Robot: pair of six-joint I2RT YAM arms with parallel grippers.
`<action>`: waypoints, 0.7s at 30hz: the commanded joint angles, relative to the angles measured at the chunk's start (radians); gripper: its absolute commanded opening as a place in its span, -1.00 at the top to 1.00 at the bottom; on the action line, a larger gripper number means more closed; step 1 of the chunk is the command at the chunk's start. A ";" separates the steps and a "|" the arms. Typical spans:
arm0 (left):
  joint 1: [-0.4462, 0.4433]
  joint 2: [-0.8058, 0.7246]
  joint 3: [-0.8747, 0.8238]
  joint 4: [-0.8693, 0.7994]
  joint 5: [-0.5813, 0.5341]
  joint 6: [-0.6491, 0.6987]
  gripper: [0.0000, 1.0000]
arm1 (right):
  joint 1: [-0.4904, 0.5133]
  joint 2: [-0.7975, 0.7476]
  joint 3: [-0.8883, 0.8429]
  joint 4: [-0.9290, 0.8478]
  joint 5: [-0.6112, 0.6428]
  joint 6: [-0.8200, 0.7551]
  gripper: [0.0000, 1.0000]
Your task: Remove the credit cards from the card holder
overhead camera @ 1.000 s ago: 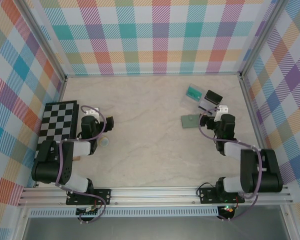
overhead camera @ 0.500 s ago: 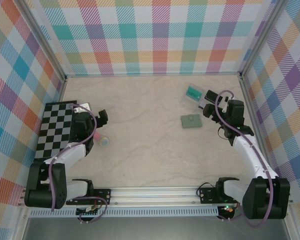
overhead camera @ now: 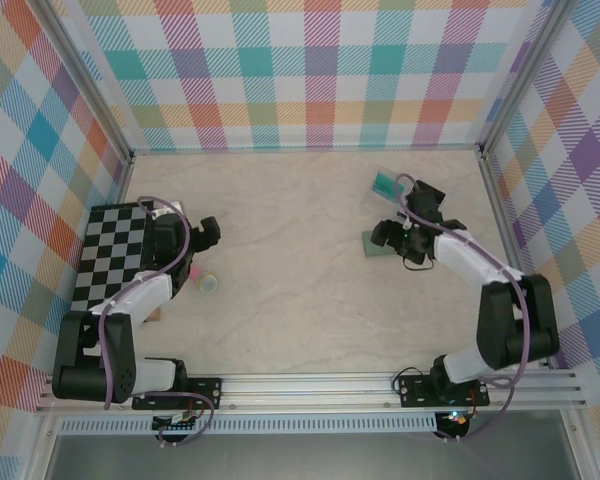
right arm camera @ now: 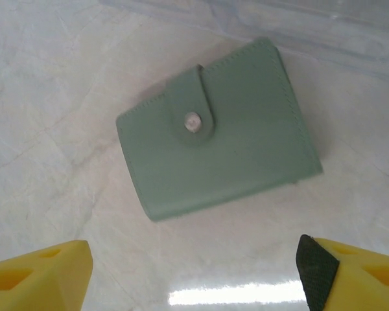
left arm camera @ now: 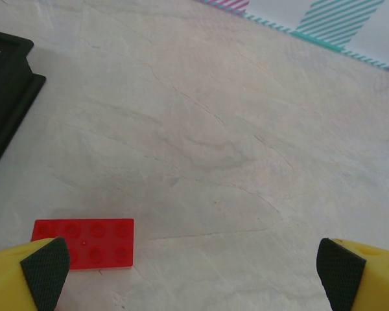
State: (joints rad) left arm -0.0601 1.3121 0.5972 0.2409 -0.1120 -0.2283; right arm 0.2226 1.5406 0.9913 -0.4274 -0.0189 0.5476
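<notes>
**Right gripper** (right arm camera: 188, 278): jaws wide, holding nothing. We see both yellow fingertips (right arm camera: 42, 272) at the lower corners of the right wrist view, with bare table (right arm camera: 58, 97) between them. From above, the right gripper (overhead camera: 388, 234) hangs over the far-right part of the table.

**Card holder** (right arm camera: 217, 129), count one: lies flat on the table, just ahead of the open fingers and roughly centred between them, touching neither. It is closed, and its tab strap (right arm camera: 193, 113) is folded over the top face and snapped shut. Its edges sit askew to the gripper. From above, the near-left corner of the card holder (overhead camera: 372, 246) shows beside the gripper. There is free table on its left and near sides.

**Clear tray** (right arm camera: 298, 26), count one: just beyond the card holder's far edge, near it; we cannot tell whether they touch. From above, we see the clear tray (overhead camera: 390, 185) carrying a small teal item, close to the back wall.

**Left gripper** (left arm camera: 194, 278): jaws wide, holding nothing. From above, the left gripper (overhead camera: 208, 233) is on the left side, well apart from the card holder, with open table ahead of it.

**Red brick** (left arm camera: 83, 243), count one: flat on the table, just beside the left fingertip.

**Chequered board** (overhead camera: 115, 255), count one: along the left edge of the table.

**Small round object** (overhead camera: 209, 284), count one: near the left arm, too small to identify.
</notes>
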 commanded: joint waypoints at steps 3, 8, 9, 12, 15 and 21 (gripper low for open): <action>0.008 0.017 0.049 -0.057 0.052 -0.024 -1.00 | 0.032 0.180 0.178 -0.069 0.084 0.002 -0.45; 0.008 0.021 0.046 -0.043 0.090 -0.022 -1.00 | 0.045 0.322 0.302 -0.121 0.130 0.001 -0.32; 0.008 0.021 0.044 -0.040 0.092 -0.023 -1.00 | 0.048 0.338 0.312 -0.128 0.135 0.002 -0.32; 0.008 0.022 0.042 -0.033 0.096 -0.023 -1.00 | 0.052 0.371 0.324 -0.139 0.137 0.003 -0.32; 0.008 0.026 0.042 -0.027 0.113 -0.023 -1.00 | 0.063 0.392 0.326 -0.147 0.112 0.003 -0.32; 0.008 0.050 0.056 -0.017 0.241 -0.025 -1.00 | 0.176 0.399 0.319 -0.181 0.099 0.064 -0.32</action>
State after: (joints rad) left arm -0.0601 1.3426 0.6209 0.2123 0.0467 -0.2436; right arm 0.3313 1.9160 1.3102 -0.5407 0.1108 0.5598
